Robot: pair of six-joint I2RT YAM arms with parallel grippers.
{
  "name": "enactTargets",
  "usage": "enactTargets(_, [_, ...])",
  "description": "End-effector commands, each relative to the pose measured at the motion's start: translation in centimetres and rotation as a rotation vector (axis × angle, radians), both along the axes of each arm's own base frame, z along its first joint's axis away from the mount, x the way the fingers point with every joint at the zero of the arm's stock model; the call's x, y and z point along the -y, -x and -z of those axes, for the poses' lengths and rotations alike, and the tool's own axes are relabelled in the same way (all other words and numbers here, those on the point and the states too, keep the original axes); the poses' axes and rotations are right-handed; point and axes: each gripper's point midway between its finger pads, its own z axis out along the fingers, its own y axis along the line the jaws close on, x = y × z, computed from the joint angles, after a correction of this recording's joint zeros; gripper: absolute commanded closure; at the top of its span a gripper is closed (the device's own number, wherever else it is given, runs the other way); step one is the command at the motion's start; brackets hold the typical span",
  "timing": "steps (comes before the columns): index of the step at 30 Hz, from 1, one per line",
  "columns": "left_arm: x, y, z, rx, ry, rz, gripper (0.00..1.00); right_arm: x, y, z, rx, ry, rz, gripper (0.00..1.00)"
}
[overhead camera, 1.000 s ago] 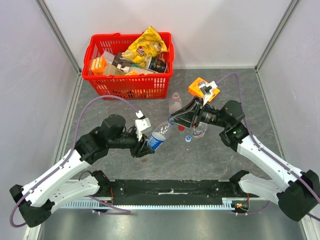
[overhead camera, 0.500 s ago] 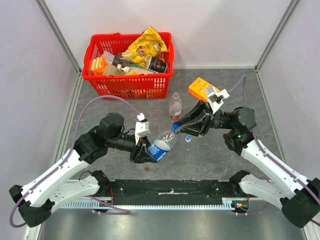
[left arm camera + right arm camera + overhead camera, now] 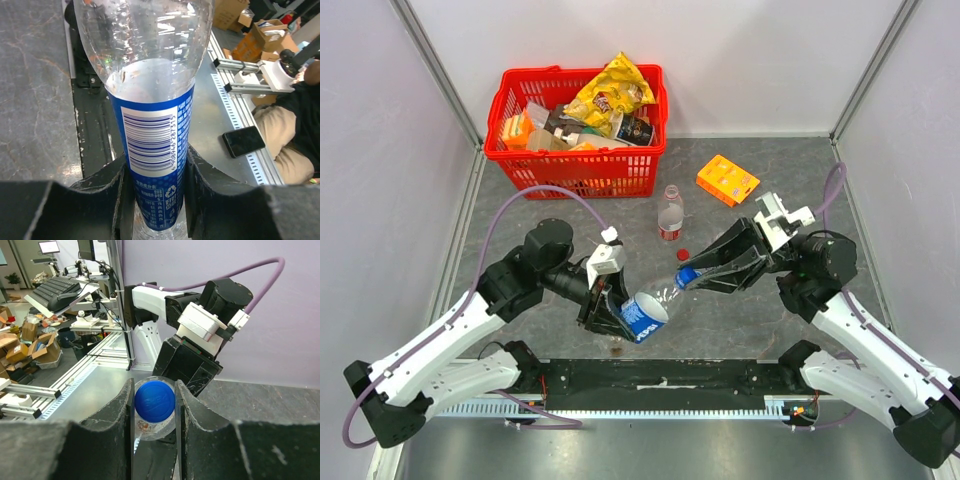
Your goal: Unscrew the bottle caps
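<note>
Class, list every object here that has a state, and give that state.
Blue bottle: held aloft, tilted, capped.
Blue cap: on its bottle, gripped.
Red bottle: upright, apparently uncapped.
Red cap: loose on table.
Left jaws: shut on blue bottle.
Right jaws: shut on blue cap.
Basket: full.

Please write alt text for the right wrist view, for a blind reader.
The right gripper is shut on the blue cap of a clear bottle. Behind it is the left arm, black and white, with a purple cable.
</note>
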Motion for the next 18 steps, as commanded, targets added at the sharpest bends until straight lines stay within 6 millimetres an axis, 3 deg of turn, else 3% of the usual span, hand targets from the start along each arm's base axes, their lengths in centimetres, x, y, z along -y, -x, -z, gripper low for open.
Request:
enactTargets(1, [-0.3,1.7,-3.2,0.018,0.106,0.127,0.72,0.4,1.4,-0.5,0.078,-0.018,-0.035,0.98])
enactTargets(5, [-0.1,1.5,-2.7,0.008,0.094,0.122,0.72,0.3,1.5,-0.6,0.079,-0.019,-0.039,0.93])
enactTargets(7, [-0.1,1.4,-2.5,0.011,0.092,0.112,0.72,0.2,1.1,-0.7,0.071,-0.016,-0.025,0.78])
enactTargets(10, [0.0,1.0,-2.2,0.024,0.084,0.088,0.71,-0.2,-0.1,-1.0,0.010,-0.006,0.022,0.47])
enactTargets(15, [0.0,0.6,-1.3,0.034,0.061,0.053,0.71,-0.4,-0.4,-3.3,-0.049,-0.005,0.015,0.02])
enactTargets(18, [0.0,0.3,-0.5,0.034,0.032,0.027,0.70,-0.3,-0.3,-4.2,-0.052,-0.013,0.019,0.02])
